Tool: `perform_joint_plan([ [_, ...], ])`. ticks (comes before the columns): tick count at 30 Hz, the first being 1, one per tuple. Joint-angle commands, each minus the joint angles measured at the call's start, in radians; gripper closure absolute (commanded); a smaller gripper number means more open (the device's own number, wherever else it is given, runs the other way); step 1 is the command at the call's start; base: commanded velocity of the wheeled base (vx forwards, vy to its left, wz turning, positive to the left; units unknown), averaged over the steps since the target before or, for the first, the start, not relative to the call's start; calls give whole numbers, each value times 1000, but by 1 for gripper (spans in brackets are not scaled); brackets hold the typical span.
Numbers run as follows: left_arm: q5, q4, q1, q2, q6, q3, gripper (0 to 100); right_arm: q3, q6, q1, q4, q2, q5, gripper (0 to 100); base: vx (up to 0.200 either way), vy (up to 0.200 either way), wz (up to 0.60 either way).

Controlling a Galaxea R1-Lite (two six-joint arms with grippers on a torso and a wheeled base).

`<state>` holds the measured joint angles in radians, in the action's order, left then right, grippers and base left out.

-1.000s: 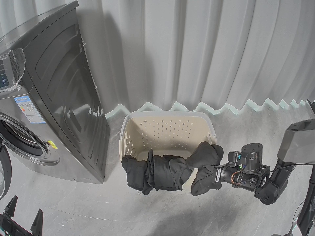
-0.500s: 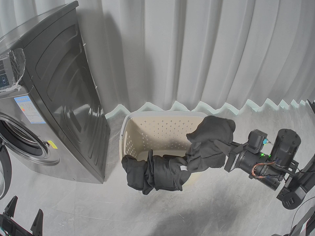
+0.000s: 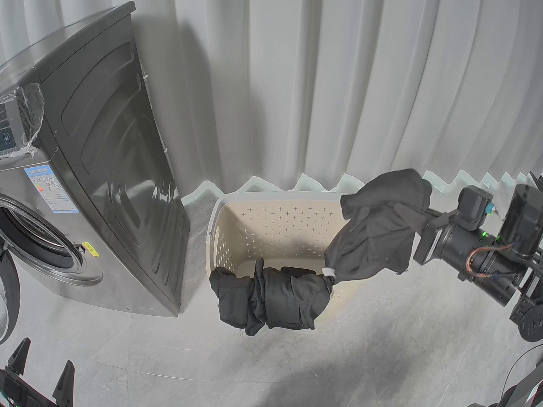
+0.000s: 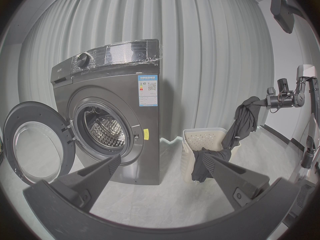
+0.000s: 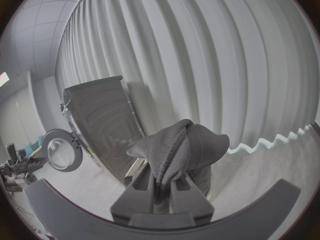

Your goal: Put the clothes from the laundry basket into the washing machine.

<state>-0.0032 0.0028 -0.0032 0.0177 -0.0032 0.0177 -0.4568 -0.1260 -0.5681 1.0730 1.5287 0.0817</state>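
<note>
A dark grey garment (image 3: 373, 227) hangs from my right gripper (image 3: 416, 217), which is shut on its upper end above the right side of the cream laundry basket (image 3: 283, 221). The garment's other end (image 3: 271, 298) drapes over the basket's front rim. In the right wrist view the cloth (image 5: 176, 150) is pinched between the fingers (image 5: 191, 192). The grey washing machine (image 3: 85, 159) stands at the left, its drum (image 4: 103, 129) exposed behind the swung-out round door (image 4: 36, 142). My left gripper (image 3: 39, 368) is open, low at the bottom left, far from the basket.
White pleated curtains (image 3: 339, 74) hang behind the basket and the machine. Pale grey floor (image 3: 226, 357) stretches between the machine, the basket and my left gripper.
My right gripper has risen with the garment, lifting its held end from the basket's front corner to above the rim and stretching the cloth.
</note>
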Motion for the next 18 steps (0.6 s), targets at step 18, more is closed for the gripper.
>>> perform_joint_plan([
  [18,0,-1,0,-18,-9,-16,0,18,-29,24,-18,-53,62,100,-178,0,0],
])
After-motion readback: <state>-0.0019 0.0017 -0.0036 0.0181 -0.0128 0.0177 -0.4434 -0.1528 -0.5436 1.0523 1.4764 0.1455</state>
